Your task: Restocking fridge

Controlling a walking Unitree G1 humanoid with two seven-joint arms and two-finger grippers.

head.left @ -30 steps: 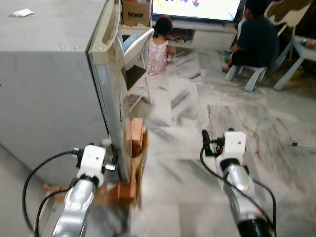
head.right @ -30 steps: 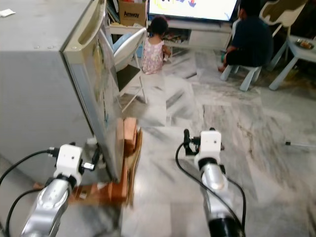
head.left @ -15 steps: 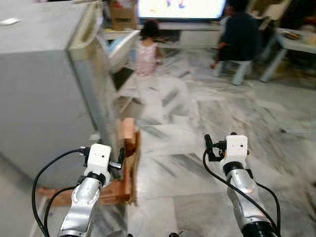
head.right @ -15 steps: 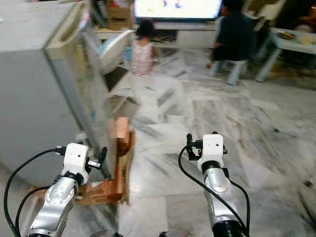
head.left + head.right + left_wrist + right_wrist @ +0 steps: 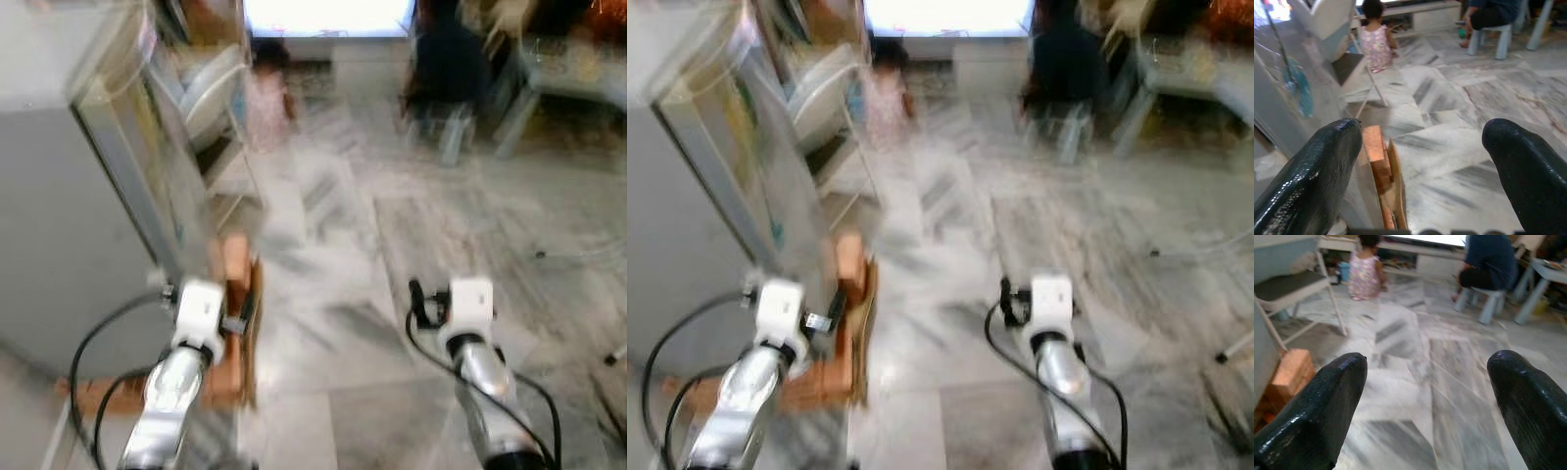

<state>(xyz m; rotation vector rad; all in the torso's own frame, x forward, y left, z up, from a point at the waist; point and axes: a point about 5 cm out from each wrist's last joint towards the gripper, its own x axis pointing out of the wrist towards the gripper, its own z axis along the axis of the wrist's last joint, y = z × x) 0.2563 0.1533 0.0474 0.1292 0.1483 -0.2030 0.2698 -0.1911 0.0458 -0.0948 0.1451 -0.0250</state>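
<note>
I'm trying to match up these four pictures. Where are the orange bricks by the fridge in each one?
Left eye: bricks at the fridge's foot, lower left.
Right eye: same spot.
Left wrist: low, beside one finger.
Right wrist: left edge.
Shared landmark: folding chair.

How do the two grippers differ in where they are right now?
The left gripper sits close beside the grey fridge, above the bricks at its foot; the right gripper hangs over bare marble floor, apart from the fridge. Both are open and hold nothing.
</note>
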